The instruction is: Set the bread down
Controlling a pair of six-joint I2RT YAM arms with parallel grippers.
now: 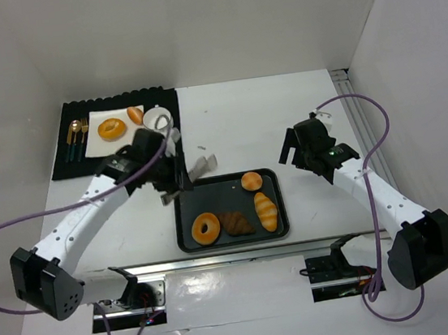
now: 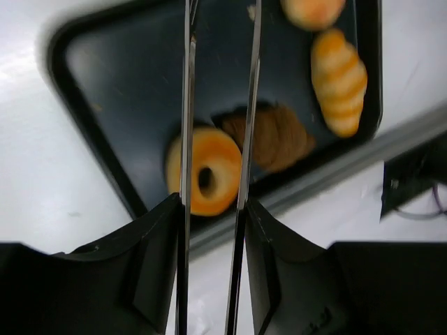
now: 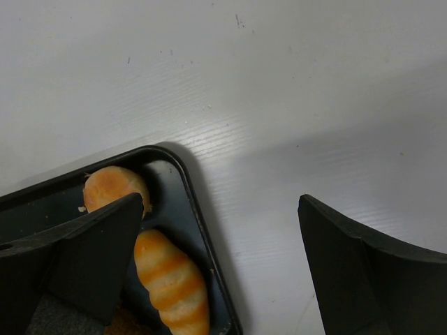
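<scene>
white surface (image 1: pixel 234 117) fills most of the top view and looks glossy toward the bottom of the frame. in the upper left a black placemat (image 1: pixel 64 167) lies flat on it. some cutlery (image 1: pixel 77 136) sits on the mat's left side, gold heads and dark handles, lined up side by side. a white cup (image 1: pixel 155 116) is near the mat's right edge, partly covered so can't make out much. a metal rail (image 1: pixel 243 255) runs across the lower part of the frame, and a side rail (image 1: pixel 352 94) goes up the right. plain white walls (image 1: pixel 230 19) behind and on both sides. in the right wrist view there are tiny dark specks (image 3: pixel 237 19) on the surface near the top.
</scene>
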